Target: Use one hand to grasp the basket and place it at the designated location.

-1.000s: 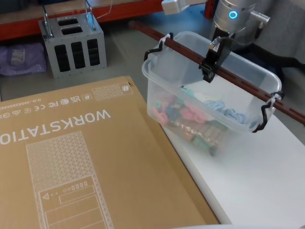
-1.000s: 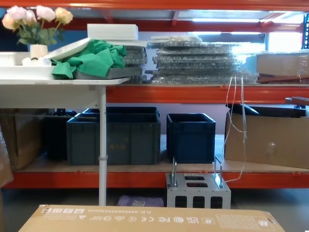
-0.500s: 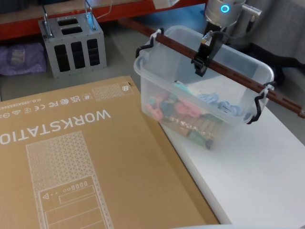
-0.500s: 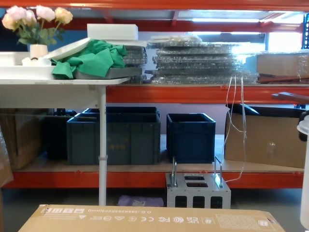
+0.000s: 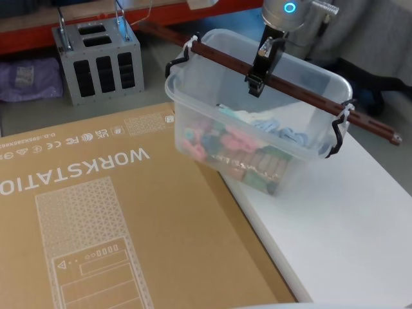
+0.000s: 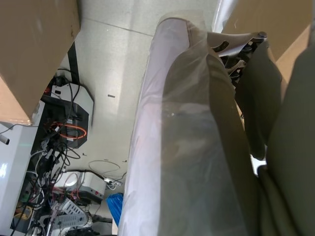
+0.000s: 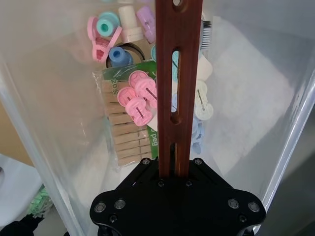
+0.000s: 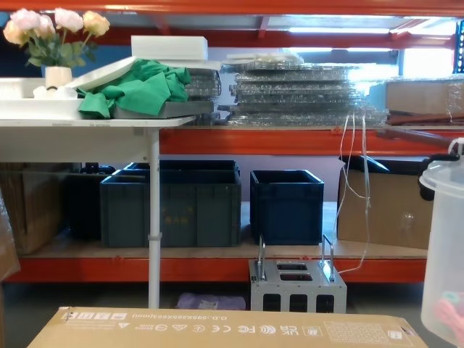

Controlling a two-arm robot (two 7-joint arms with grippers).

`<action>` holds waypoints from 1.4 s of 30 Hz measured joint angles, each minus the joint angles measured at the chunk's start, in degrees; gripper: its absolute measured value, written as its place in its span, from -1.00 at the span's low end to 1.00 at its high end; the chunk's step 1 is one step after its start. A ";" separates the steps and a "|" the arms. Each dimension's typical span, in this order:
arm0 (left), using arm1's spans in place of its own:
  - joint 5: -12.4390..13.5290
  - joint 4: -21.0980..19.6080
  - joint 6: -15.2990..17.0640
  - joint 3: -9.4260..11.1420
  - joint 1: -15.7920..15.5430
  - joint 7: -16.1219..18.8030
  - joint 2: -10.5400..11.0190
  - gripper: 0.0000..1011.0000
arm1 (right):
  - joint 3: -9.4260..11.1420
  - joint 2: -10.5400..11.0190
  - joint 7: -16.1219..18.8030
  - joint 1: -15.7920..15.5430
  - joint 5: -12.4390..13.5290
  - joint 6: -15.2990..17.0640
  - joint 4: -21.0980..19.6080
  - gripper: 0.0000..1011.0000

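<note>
In the head view, the basket (image 5: pixel 302 164) has shifted left over the last second. It was over the white table (image 5: pixel 347 238) and now overlaps the edge of the cardboard box (image 5: pixel 96 212). We judge that it is hanging clear, so the carry is under way and the placing is still to come. The right gripper (image 5: pixel 253 80) is clamped on the bar handle (image 5: pixel 302 94). The bar and the tub's long axis run from far left to near right, with the mouth facing up.

In the left wrist view, the left gripper (image 6: pixel 221 54) is parked well above the floor.

In the right wrist view, the jaws are closed on the bar near its middle, above the clothes pegs (image 7: pixel 125 140).

In the chest view, the basket's left end has come further in from the right edge.
</note>
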 joint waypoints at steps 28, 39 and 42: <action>0.00 -0.02 0.00 0.00 0.00 0.00 0.00 -1.00 | -5.43 -6.77 -2.20 3.72 -2.01 -10.67 1.13 -1.00; 0.00 0.00 0.00 0.00 0.00 0.00 0.00 -1.00 | -7.44 -7.90 -3.41 4.26 -2.74 -13.51 -0.69 -1.00; -0.01 -0.03 0.00 0.00 0.00 0.00 0.00 -1.00 | -8.08 -8.66 -4.10 4.41 -2.94 -15.52 -1.47 -1.00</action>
